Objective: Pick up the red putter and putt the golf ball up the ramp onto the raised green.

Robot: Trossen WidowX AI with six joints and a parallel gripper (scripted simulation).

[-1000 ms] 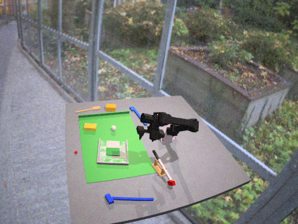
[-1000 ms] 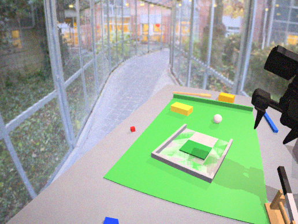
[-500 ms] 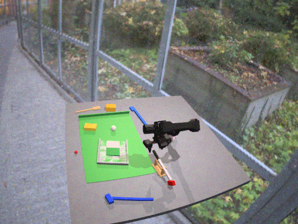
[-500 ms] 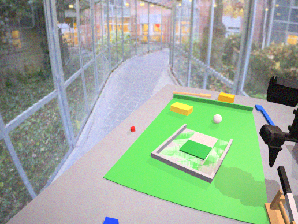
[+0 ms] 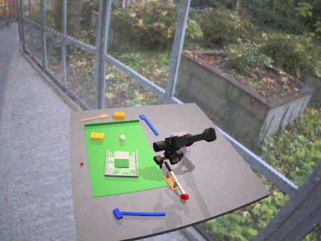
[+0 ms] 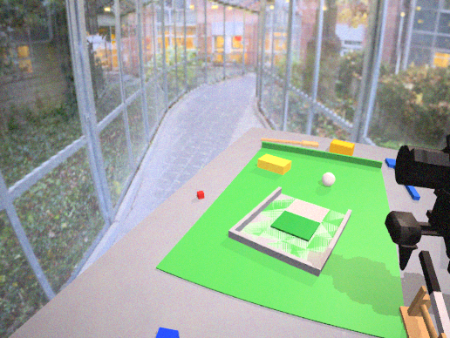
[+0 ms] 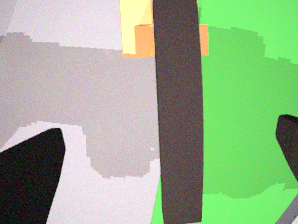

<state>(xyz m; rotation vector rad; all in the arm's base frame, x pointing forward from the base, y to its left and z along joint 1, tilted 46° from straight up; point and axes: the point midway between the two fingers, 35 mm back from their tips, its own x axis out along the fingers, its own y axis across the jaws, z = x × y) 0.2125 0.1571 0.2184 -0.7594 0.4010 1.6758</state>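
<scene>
The red putter lies tilted on a wooden stand [image 5: 167,179] [image 6: 410,321] [image 7: 145,41]; its dark grip [image 5: 168,166] [image 6: 429,271] [image 7: 181,110] points up towards the arm and its red head [image 5: 185,196] is at the low end. My gripper [image 5: 168,163] [image 6: 427,260] [image 7: 174,132] is open and empty, close above the grip end, with the grip showing between the spread fingers in the wrist view. The white golf ball [image 5: 122,137] [image 6: 328,179] rests on the green mat, facing the pale ramp [image 5: 121,154] [image 6: 309,210] and darker green patch [image 5: 121,163] [image 6: 296,226] inside a low-walled frame.
A yellow block [image 5: 97,136] [image 6: 274,164] sits on the mat left of the ball. A yellow block [image 5: 119,115] [image 6: 342,147] and an orange stick [image 5: 93,118] [image 6: 283,142] lie behind the mat's back rail. Blue clubs [image 5: 150,125] [image 5: 143,213] lie behind and in front. A red cube [image 5: 81,163] [image 6: 201,194] is at left.
</scene>
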